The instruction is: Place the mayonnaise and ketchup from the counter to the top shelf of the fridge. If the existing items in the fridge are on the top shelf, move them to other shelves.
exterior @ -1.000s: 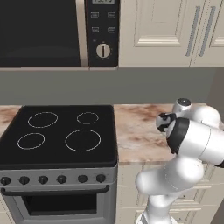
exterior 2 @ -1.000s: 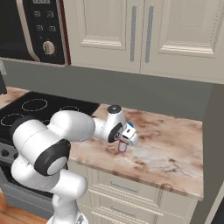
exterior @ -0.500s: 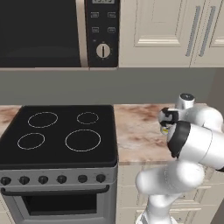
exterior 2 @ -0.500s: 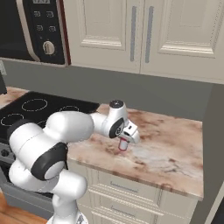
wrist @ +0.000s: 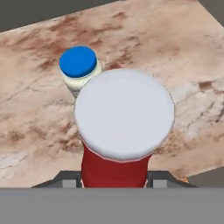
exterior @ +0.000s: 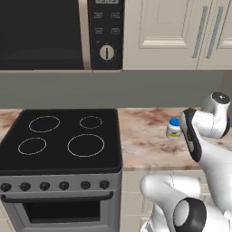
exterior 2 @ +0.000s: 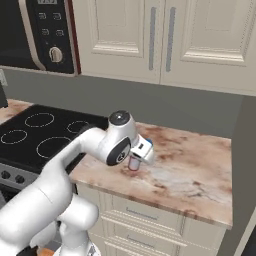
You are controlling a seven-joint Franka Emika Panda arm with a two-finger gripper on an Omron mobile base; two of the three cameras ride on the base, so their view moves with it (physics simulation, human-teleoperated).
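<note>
Gripper [wrist: 113,177] clamped on red ketchup bottle [wrist: 114,168], white cap facing the hand camera, long axis along the fingers | mayonnaise jar [wrist: 81,70] just beyond, upright on counter [wrist: 183,57] | judged step: carry ketchup toward the fridge.

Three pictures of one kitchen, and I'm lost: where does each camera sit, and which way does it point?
Left base view: behind the arm's left, looking forward over stove and counter; the arm rises lower right beside the mayonnaise jar.
Right base view: behind the arm's right; the arm reaches from lower left to the ketchup bottle.
Hand view: on the hand, looking down at the ketchup's white cap between the gripper fingertips.
Both base views share stove, counter and cabinets.
</note>
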